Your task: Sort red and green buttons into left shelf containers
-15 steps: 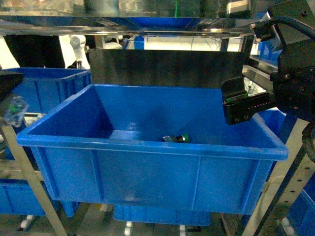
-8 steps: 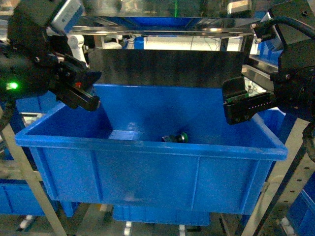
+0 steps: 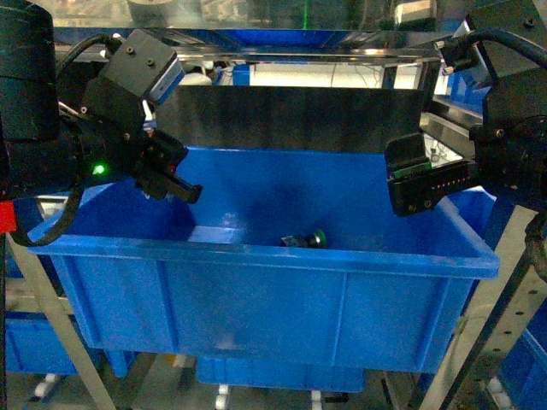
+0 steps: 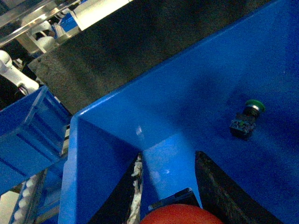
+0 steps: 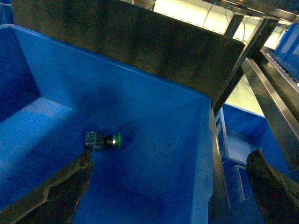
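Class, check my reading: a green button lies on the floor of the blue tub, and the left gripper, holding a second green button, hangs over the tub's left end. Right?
Not quite. The button in the left gripper is red: the left wrist view shows the red button between its fingers. The green button does lie on the blue tub's floor.

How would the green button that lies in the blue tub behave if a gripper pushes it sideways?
The green button lies on its side on the smooth floor of the blue tub, so it would probably slide easily. Its round cap might let it roll a little, though the blocky body should limit that. It looks small and rigid, so likely light and unlikely to deform.
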`<state>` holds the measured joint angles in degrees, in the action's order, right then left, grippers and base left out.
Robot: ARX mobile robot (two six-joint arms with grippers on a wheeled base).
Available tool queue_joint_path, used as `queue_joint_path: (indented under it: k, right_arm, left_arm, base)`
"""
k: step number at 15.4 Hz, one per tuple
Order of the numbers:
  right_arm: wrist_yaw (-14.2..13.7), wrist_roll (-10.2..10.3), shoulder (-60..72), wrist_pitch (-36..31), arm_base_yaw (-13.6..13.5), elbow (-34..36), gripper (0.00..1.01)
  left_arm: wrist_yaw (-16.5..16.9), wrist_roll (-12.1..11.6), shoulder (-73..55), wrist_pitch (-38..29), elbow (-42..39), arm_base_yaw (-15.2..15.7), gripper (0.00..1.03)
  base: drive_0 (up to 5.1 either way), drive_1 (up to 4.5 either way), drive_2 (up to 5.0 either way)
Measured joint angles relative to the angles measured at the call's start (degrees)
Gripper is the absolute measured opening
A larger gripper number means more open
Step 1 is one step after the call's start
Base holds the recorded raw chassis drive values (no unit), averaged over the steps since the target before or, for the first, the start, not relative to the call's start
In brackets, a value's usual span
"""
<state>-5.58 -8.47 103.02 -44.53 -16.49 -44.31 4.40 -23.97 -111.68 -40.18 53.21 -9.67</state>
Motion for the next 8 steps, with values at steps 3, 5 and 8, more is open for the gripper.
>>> queue_joint_path:
  k: [3,5,8]
  right_arm:
    - [0.00,0.02,0.00,0.02,0.00,0.00,0.98]
    - [-0.02,0.02,0.00,0.00,0.00,-0.02,0.98]
    - [0.00,0.02,0.02,0.00,0.00,-0.02,0.98]
  left_arm:
    - [-0.98,0.37,-0.13,0.20,0.52,0.00,0.63]
    - [-1.01,0.39,-0.13,0.20,0.52,0.02,0.89]
    - [-1.01,0.37,-0.15,0.20,0.52,0.00,0.98]
  base:
    - [0.0,0.00,0.0]
    - [0.0,0.00,0.0]
    - [0.0,0.00,0.0]
